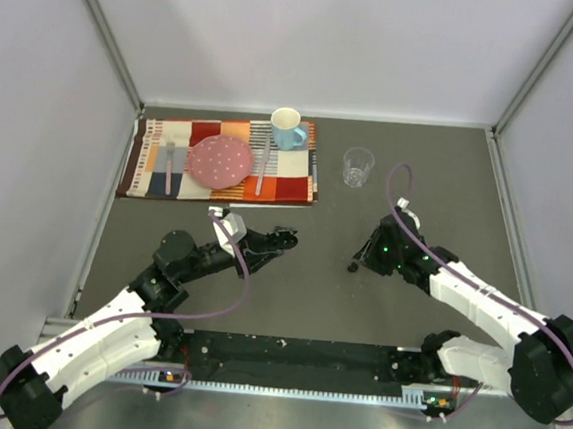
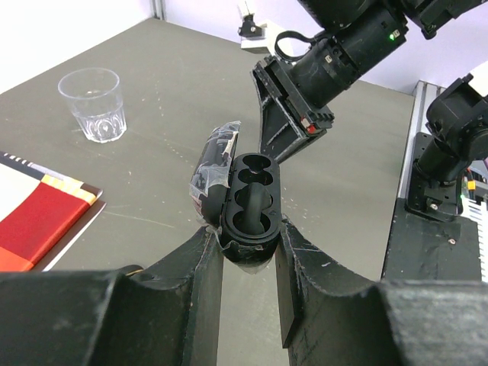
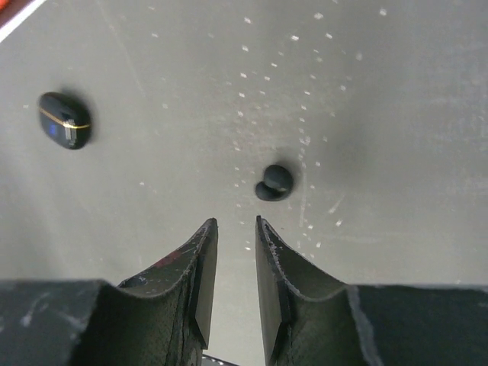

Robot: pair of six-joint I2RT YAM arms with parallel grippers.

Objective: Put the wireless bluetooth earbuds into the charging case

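**Q:** Where are the earbuds?
**A:** One earbud (image 3: 274,183) lies on the tabletop (image 3: 381,91) just ahead of the right pincer (image 3: 235,223) tips and slightly to their right, not touching them. A second earbud (image 3: 65,120), marked with a gold line, lies farther ahead and well to the left of the same pincer.

**Q:** What is the right pincer's condition?
**A:** Released. The jaws stand a narrow gap apart with nothing between them, directed at the tabletop.

**Q:** Where is the charging case?
**A:** The left pincer (image 2: 248,229) is clenched on the lower end of the charging case (image 2: 252,194). The lid (image 2: 213,156) is swung open to the left, and both wells are exposed.

**Q:** What surrounds it?
**A:** A clear glass (image 2: 93,103) stands ahead and left of the left pincer. A checked placemat (image 2: 38,221) lies to its left.
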